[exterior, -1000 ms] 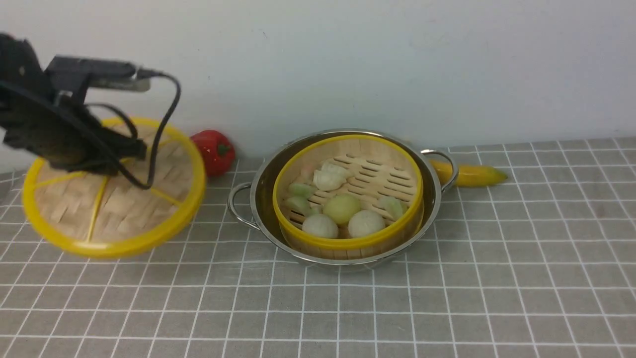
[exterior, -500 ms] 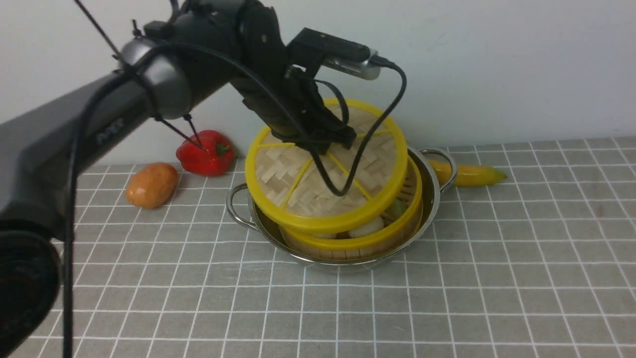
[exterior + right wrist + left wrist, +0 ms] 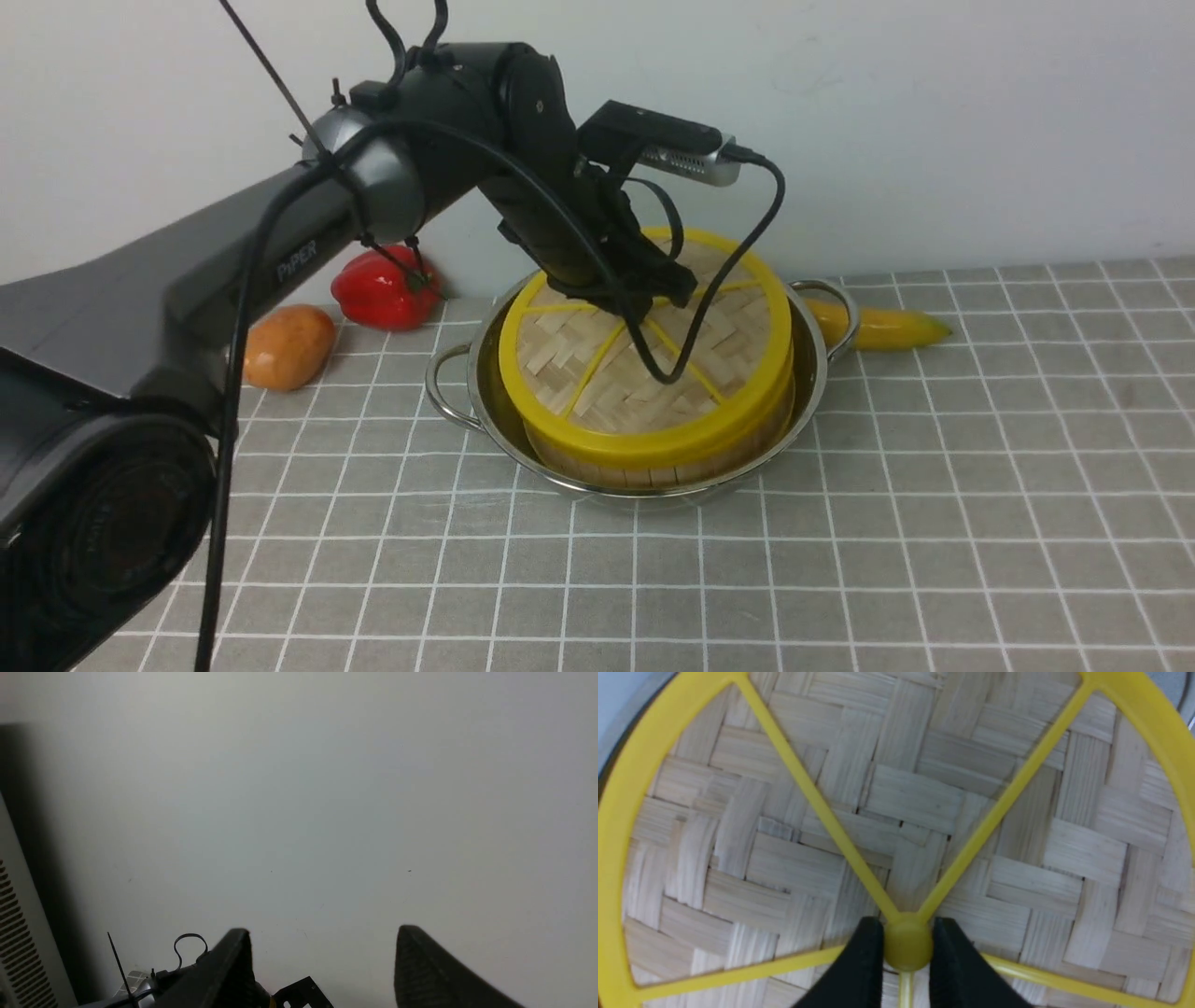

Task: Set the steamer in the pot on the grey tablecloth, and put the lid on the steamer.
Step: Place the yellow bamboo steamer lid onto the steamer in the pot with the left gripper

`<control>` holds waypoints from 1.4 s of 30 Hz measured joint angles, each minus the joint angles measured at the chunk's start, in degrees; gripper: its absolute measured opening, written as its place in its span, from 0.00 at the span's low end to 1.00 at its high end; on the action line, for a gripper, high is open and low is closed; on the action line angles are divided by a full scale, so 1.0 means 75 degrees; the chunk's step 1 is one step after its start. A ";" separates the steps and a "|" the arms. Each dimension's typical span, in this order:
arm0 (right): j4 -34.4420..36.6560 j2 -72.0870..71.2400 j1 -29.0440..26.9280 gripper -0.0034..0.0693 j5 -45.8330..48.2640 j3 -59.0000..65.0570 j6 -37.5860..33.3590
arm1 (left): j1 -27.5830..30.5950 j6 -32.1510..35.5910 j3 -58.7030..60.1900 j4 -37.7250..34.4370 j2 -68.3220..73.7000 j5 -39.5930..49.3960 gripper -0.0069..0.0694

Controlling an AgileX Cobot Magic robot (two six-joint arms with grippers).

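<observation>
Lid [image 3: 901, 802] hub pinched from both sides: the left gripper [image 3: 908, 942] has its two black fingers [image 3: 864, 961] closed narrowly on the small yellow knob at the centre, touching it on either side. From that knob five thin yellow spokes run out to one thick yellow rim, over a pale herringbone weave of flat bamboo strips. In the front view the left gripper [image 3: 653, 294] comes down at a slant from the robot's left onto the lid [image 3: 607, 373], which lies flat over the mouth of the steamer [image 3: 579, 462], its rim meeting the top of the basket's wall on the near side; what is inside the basket is hidden. One steamer stands inside one shiny steel pot [image 3: 495, 401], which has two wire loop handles, one on each side. The pot rests on the grey tablecloth [image 3: 934, 513], towards its far edge near the wall. Beyond it lie one red pepper [image 3: 383, 285] and one orange-brown rounded vegetable [image 3: 285, 345] on the left, and one banana [image 3: 887, 327] just behind the right handle. The right gripper [image 3: 322, 938] is well away, its jaws wide apart with nothing between them, facing a bare pale wall.
</observation>
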 joint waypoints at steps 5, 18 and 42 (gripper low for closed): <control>0.0000 0.0000 0.0000 0.61 0.0000 0.0000 0.0101 | 0.0000 0.0003 -0.0008 -0.0010 0.0063 -0.0053 0.24; 0.0000 0.0000 0.0000 0.61 0.0000 0.0009 0.0168 | 0.0000 0.0057 -0.0008 -0.0037 0.0072 -0.0235 0.24; 0.0000 0.0000 0.0000 0.61 0.0000 0.0009 0.0168 | 0.0000 0.0096 -0.0205 -0.0054 0.0225 -0.0442 0.44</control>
